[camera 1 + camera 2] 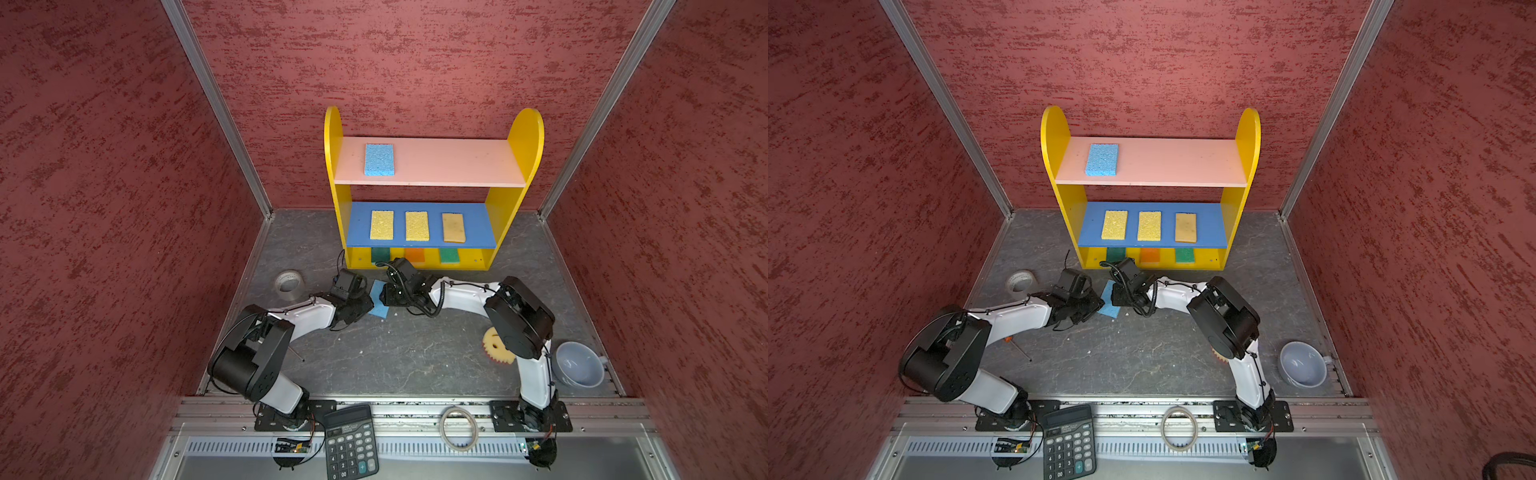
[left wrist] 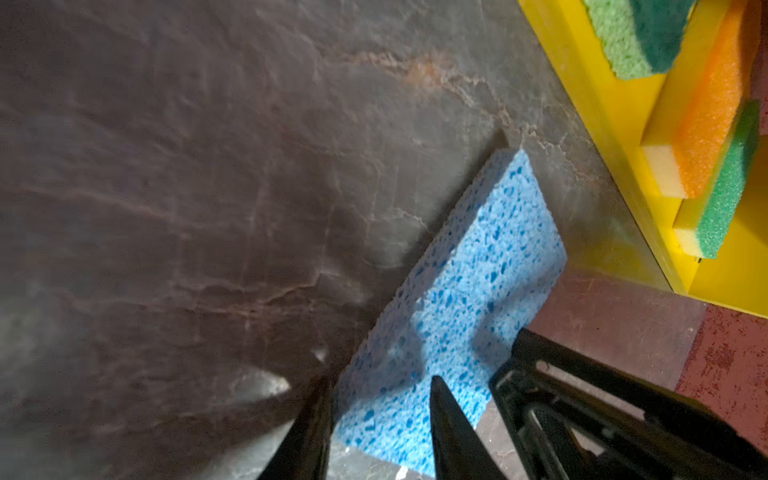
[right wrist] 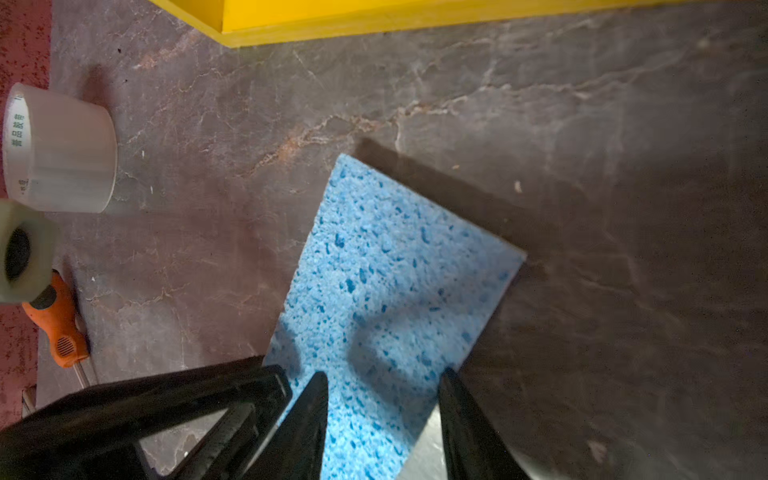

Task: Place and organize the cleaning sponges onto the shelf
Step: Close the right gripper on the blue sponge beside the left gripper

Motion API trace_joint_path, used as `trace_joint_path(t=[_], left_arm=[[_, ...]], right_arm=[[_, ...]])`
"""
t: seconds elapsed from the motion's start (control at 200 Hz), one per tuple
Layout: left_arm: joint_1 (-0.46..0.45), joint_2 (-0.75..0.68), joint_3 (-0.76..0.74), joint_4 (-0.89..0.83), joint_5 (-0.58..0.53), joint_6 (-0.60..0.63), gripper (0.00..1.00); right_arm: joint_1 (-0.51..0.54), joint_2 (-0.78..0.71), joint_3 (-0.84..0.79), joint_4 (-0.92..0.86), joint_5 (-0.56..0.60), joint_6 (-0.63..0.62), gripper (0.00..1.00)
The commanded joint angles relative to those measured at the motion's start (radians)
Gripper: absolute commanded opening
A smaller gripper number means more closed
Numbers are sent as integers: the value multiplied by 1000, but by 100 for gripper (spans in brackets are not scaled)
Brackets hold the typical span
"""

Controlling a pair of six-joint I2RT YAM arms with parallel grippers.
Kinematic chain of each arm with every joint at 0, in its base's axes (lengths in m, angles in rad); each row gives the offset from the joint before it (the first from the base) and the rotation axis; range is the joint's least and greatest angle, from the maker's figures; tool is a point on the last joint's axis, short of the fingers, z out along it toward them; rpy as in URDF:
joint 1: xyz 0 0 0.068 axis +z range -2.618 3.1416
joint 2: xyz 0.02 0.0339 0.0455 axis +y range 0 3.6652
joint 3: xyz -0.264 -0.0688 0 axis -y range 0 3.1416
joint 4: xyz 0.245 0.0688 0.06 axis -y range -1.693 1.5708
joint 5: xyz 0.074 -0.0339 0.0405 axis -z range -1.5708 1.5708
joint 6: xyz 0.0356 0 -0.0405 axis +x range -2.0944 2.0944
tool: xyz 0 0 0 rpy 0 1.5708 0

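My two grippers meet at the blue sponge (image 1: 379, 300). It is down low by the surface (image 1: 395, 353), just in front of the shelf (image 1: 525, 137), and not on it yet. My right gripper (image 3: 383, 372) is partly open over the sponge and is not squeezing it. My left gripper (image 2: 380, 380) has one jaw at the sponge's edge and one over its top. I cannot tell if it is holding or only touching. I think trouble could start right here. My grippers are very close, so one could bump the other. If both hold and pull different ways, the soft sponge could bend and pop out. The shelf is near too, so a quick lift could hit its front and shake the sponges lying on it. The other blue sponge (image 1: 379, 159) lies on the top board (image 1: 457, 162). I guess this one goes beside it, and that is a high reach.
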Motion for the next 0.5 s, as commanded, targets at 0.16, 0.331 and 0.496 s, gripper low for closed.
trace_joint_path(t=[0.16,0.331,0.496], left_arm=[[-90,29,-13,32,36,-56,39],[-100,45,17,29,45,-59,39],[-115,56,44,23,42,-59,39]], right_arm=[[-23,-64,-36,-38,97,-9,58],[-24,-71,-69,-19,58,-21,46],[-24,-51,-107,42,-7,8,30]])
